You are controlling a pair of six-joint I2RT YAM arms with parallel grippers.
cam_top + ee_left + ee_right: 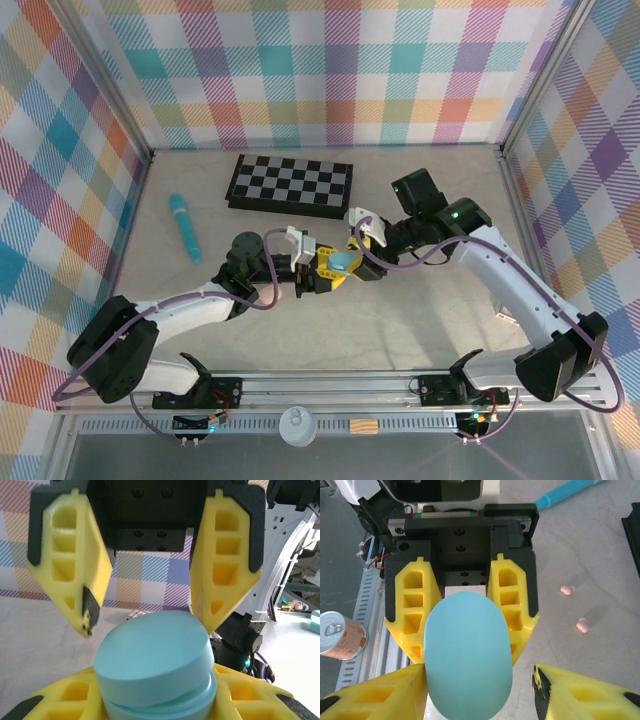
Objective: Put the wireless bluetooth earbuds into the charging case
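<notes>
L claw [322, 272] pinches blue charging case [152, 652]. R claw [150, 625] spread, just by case. 2 pink earbuds [566, 589] on tabletop [600, 555] near case.

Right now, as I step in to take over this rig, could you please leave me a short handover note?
Left gripper: shut on the light blue charging case, holding it up between the two arms.
Right gripper: open, one finger on either side of the case, not clamping it.
Earbuds: two pink earbuds lie loose and apart on the table, off to one side of the case.
Done: the case is picked up. Its lid does not look open.
Left: open the lid, pick up each earbud, seat both in the case.
</notes>
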